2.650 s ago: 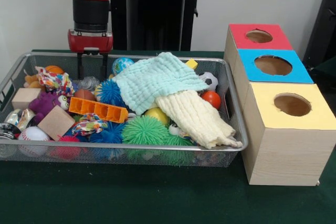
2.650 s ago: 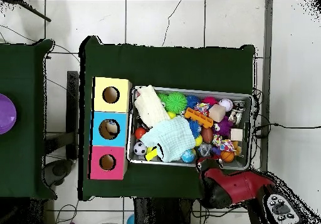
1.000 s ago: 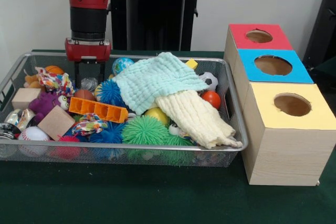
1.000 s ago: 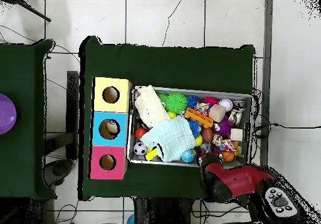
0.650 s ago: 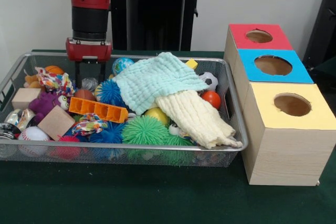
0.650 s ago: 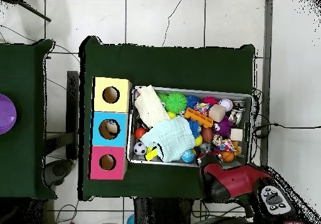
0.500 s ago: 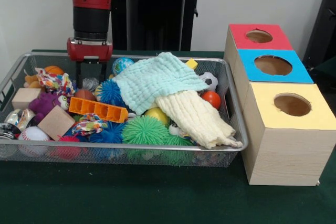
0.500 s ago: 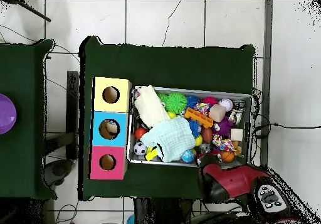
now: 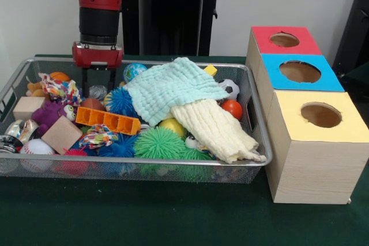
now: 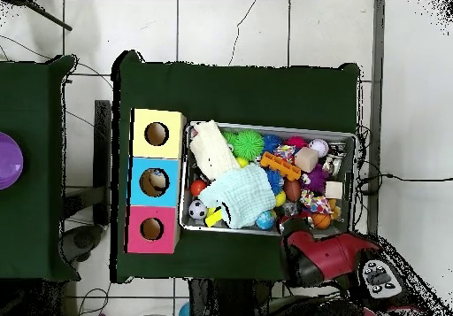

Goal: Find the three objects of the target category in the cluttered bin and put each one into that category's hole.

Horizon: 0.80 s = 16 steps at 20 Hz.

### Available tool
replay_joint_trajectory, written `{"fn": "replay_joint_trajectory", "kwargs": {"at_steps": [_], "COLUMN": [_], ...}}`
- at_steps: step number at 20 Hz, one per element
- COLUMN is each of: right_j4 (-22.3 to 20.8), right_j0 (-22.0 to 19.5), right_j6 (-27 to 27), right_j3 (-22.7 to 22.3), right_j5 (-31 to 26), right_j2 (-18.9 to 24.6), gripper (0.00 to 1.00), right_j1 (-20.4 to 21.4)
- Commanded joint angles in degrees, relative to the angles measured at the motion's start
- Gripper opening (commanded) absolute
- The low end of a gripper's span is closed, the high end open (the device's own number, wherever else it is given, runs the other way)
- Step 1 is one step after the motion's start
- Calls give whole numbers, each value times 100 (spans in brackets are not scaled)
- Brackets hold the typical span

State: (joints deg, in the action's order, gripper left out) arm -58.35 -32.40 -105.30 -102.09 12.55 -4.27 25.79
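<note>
A wire-mesh bin (image 9: pixel 256 136) (image 10: pixel 355 158) holds a jumble of toys. On top lie a mint cloth (image 9: pixel 173 87) (image 10: pixel 241 191) and a cream cloth (image 9: pixel 214 129) (image 10: pixel 211 149). Around them are an orange block (image 9: pixel 108 120), a blue spiky ball (image 9: pixel 121 101), a green spiky ball (image 9: pixel 159 142), a globe ball (image 9: pixel 134 71), a soccer ball (image 9: pixel 230 88) and a red ball (image 9: pixel 232 108). My gripper (image 9: pixel 98 86) hangs open at the bin's back left, above the toys, holding nothing. In the overhead view the arm (image 10: pixel 323 258) hides it.
Beside the bin stand three wooden boxes with round holes: a red-topped box (image 9: pixel 283 40) (image 10: pixel 151 229), a blue-topped box (image 9: pixel 300 72) (image 10: pixel 152 182) and a yellow-topped box (image 9: pixel 320 115) (image 10: pixel 157 134). Wooden blocks (image 9: pixel 61 135), a purple plush (image 9: pixel 49 113) and a baseball (image 9: pixel 36 147) fill the bin's left end.
Since the earliest frame the wrist has sunk slightly over the bin's back left and the arm's elbow has swung. Over the last second it barely shifted. The toys have not moved.
</note>
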Motion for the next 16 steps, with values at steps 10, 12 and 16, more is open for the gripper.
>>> {"fn": "replay_joint_trajectory", "kwargs": {"at_steps": [10, 12, 16], "right_j4": [178, 205, 230], "right_j0": [184, 199, 198], "right_j6": [-433, -450, -480], "right_j3": [693, 714, 714], "right_j5": [179, 197, 213], "right_j2": [-13, -37, -51], "gripper": [100, 100, 100], "right_j1": [-627, -661, -715]}}
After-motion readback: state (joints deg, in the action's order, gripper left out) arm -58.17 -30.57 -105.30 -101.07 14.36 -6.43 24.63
